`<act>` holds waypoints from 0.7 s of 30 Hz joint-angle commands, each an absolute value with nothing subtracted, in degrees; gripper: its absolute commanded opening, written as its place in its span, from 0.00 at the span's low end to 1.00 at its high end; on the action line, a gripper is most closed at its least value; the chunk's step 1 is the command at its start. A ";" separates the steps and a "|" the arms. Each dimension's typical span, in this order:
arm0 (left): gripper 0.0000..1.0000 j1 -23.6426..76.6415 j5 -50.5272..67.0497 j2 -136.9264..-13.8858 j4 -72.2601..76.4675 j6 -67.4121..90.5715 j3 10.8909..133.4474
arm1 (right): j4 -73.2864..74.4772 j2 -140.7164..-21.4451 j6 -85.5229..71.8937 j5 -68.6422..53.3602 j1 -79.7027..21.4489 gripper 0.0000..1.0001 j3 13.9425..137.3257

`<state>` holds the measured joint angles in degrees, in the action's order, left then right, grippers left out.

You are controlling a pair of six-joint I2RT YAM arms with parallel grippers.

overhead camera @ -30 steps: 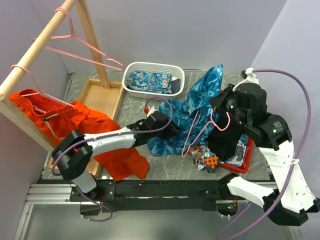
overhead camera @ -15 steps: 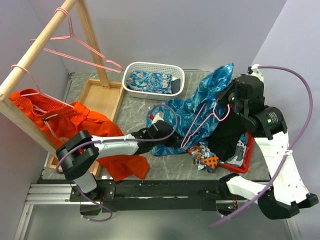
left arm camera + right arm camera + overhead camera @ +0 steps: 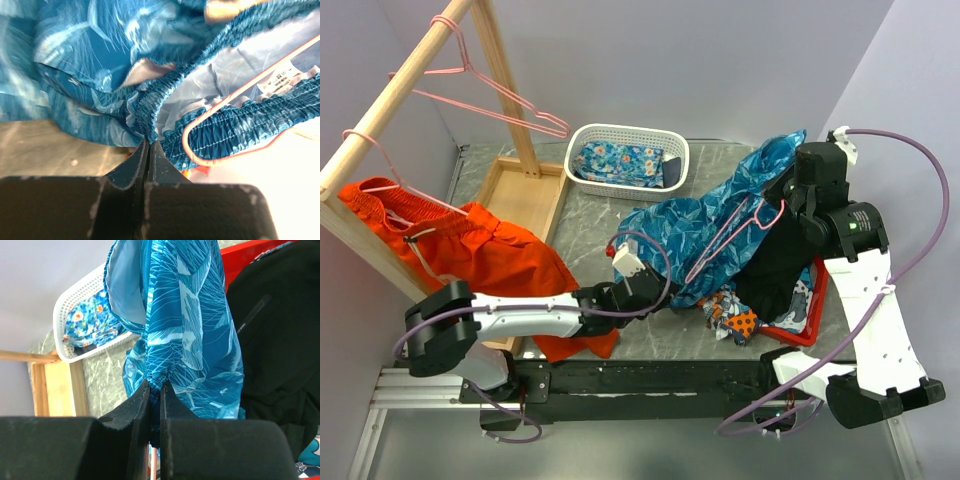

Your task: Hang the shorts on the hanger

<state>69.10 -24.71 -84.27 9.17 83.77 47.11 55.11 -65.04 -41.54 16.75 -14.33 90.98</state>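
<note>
The blue leaf-print shorts (image 3: 705, 225) hang stretched between my two grippers above the table. My left gripper (image 3: 670, 290) is shut on the gathered waistband (image 3: 150, 107) at the shorts' near-left end. My right gripper (image 3: 783, 200) is shut on the shorts' far-right end (image 3: 190, 315) and holds it raised. A pink wire hanger (image 3: 730, 232) lies slanted in the shorts; its wire runs through the waist opening in the left wrist view (image 3: 240, 90). A bit of pink shows between the right jaws, but I cannot tell if the hanger is gripped.
A wooden rack pole (image 3: 400, 80) at far left carries pink hangers (image 3: 490, 95) and orange shorts (image 3: 470, 250). A white basket (image 3: 627, 135) holds floral cloth. A red tray (image 3: 810, 325) at right holds a black garment (image 3: 775, 270) and patterned cloths (image 3: 735, 315).
My left gripper has drawn its end of the shorts nearer to me. My right gripper has moved to the far right with the shorts and hanger. The shorts are stretched wider.
</note>
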 commanded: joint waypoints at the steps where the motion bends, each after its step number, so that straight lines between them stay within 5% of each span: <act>1: 0.01 72.59 -39.53 -81.30 -4.90 83.59 51.49 | 48.87 -63.37 -40.87 22.15 -13.19 0.00 91.76; 11: 0.01 80.77 -54.48 -83.14 -15.91 79.55 61.43 | 48.69 -64.16 -41.66 22.15 -12.83 0.00 90.53; 21: 0.01 80.43 -45.83 -84.19 -6.70 57.50 70.64 | 46.25 -63.64 -44.56 15.66 -12.92 0.00 85.79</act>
<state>81.71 -50.57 -83.46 -11.70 69.95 64.47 52.73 -65.41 -42.74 17.85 -13.47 89.23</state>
